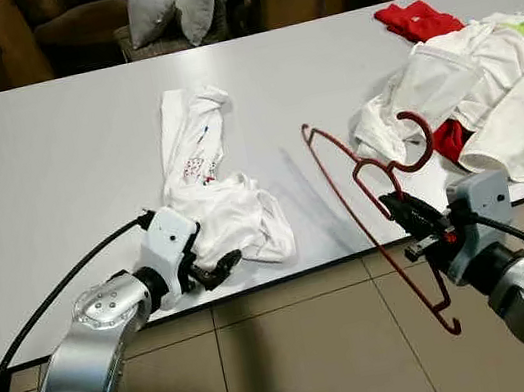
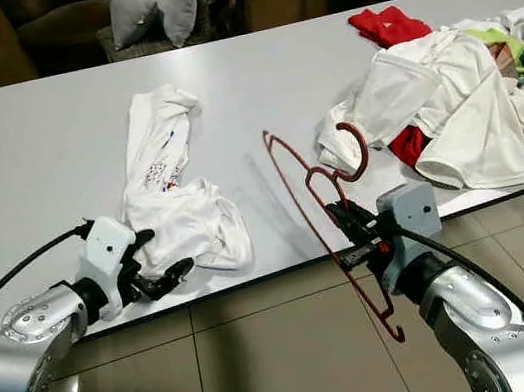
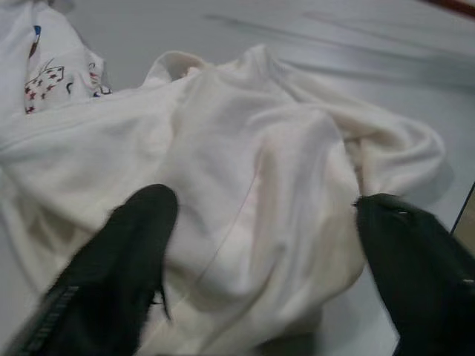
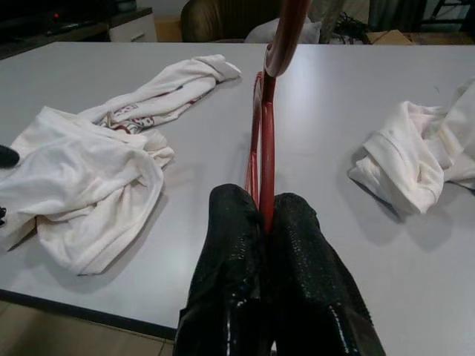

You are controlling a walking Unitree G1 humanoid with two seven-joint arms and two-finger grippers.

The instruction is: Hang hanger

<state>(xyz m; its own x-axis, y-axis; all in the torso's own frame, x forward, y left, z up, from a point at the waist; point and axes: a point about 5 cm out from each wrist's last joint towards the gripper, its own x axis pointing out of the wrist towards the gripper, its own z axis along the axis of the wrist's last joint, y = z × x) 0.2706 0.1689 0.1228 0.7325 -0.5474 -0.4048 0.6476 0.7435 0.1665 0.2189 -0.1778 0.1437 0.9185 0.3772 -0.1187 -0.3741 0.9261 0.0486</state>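
Right wrist view: my right gripper [image 4: 266, 222] is clamped on the red hanger [image 1: 379, 226]. My left gripper [image 3: 260, 259] spreads wide over the shirt [image 3: 245, 193].

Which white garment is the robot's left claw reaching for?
The white T-shirt lying alone mid-table, with a small printed pattern. The left gripper is open at its near hem; the other white clothes lie heaped far right.
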